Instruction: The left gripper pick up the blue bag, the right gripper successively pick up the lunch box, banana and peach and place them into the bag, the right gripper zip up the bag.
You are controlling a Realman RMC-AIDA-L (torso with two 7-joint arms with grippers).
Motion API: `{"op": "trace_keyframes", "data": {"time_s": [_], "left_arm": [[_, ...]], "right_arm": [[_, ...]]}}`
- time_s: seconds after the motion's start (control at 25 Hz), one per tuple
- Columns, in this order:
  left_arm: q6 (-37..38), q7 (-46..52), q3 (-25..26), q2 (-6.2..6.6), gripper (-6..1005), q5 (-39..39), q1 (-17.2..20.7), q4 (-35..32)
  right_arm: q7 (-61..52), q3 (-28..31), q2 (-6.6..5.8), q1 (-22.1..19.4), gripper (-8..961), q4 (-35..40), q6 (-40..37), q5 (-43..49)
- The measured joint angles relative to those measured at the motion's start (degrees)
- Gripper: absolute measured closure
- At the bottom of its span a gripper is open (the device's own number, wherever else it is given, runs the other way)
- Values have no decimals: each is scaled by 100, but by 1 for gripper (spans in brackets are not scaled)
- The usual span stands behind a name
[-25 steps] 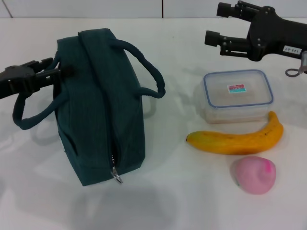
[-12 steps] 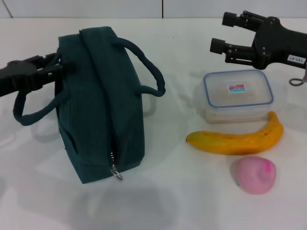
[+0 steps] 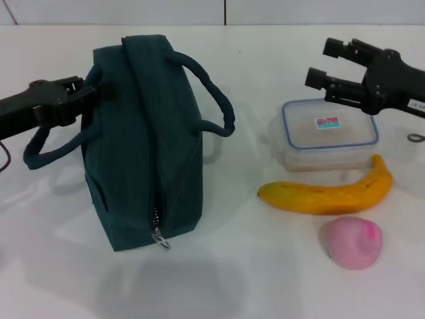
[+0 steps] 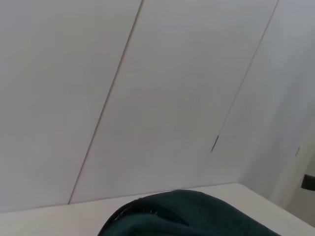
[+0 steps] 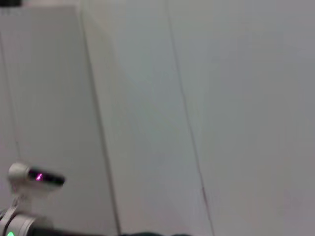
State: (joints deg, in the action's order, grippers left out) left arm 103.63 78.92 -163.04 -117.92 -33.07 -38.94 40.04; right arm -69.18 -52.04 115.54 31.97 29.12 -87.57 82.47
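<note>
Left end effector (image 3: 85, 96): closing on the near-side handle of the blue bag (image 3: 143, 143), left half of worktop (image 3: 219, 279).
Right end effector (image 3: 332, 66): spread wide, just behind the lunch box (image 3: 329, 133).
Risk: zip looks mostly open; lunch box may jam against the opening.

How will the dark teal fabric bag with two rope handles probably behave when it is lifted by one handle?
The dark teal fabric bag will likely sag and tilt, since its soft cloth walls already crease. It looks light, because nothing bulges inside. The loop handle near the left end effector seems floppy, so the bag may swing.
</note>
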Motion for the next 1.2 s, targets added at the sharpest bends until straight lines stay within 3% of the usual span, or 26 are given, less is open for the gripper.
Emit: {"op": "trace_keyframes", "data": {"time_s": [0.32,0.48,0.6,0.84,1.0,1.2], "left_arm": [[-1,-164,0,-77,789,-151,-105,-13],[-1,-300,0,-122,852,-34,-149,-111],[-3,-520,0,-118,886,35,-147,-282],[-49,-570,0,-137,917,201,-160,-320],[-65,-724,0,-137,922,236,-155,-459],[-70,-876,0,-134,923,234,-170,-518]], "right_arm": [[876,-32,57,-238,233,-1758,-210,-1821],[1407,6,66,-184,236,-3227,-440,-3041],[1365,195,65,-188,237,-3830,-460,-3307],[1129,1059,64,-289,241,-4533,-190,-3202],[933,2583,64,-525,244,-4659,548,-1971],[573,3436,64,-562,247,-4674,1022,-949]]}}
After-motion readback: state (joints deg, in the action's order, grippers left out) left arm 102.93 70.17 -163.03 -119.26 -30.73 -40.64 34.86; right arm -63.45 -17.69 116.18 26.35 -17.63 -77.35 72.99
